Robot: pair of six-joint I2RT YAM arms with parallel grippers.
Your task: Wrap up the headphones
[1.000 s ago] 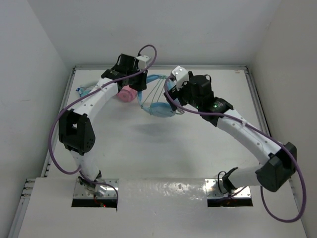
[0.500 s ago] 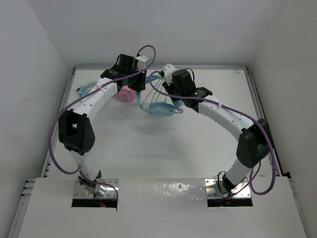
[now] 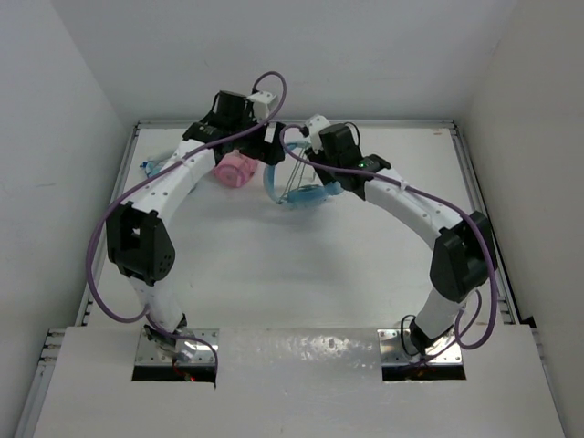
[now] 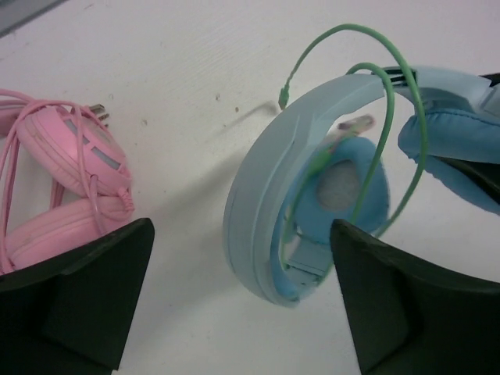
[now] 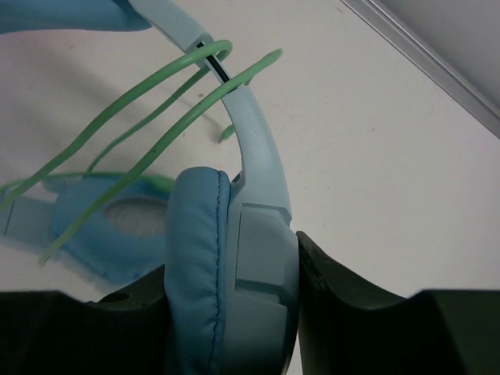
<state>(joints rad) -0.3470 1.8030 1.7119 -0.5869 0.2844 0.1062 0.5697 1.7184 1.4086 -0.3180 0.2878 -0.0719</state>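
Green cable (image 5: 141, 109) loops loosely over the headband of the headphones (image 4: 258, 195), held in the air above mid-table (image 3: 365, 274) at the far side. The right gripper (image 5: 226, 312) pinches one earcup. The left gripper (image 4: 242, 305), fingers spread, hovers directly above the headband, seemingly nearer the cable's free end.

The headphones (image 4: 344, 195) have a pale blue-grey headband (image 4: 254, 211) and deeper sky-blue earcup pads (image 5: 191, 258); their cable (image 5: 156, 78) is bright green. The pink headphones (image 4: 66, 156) are pink all over (cord included). The table (image 4: 180, 70) is white, faintly speckled. The left arm (image 3: 169, 192) and right arm (image 3: 411, 205) are white with black joints.
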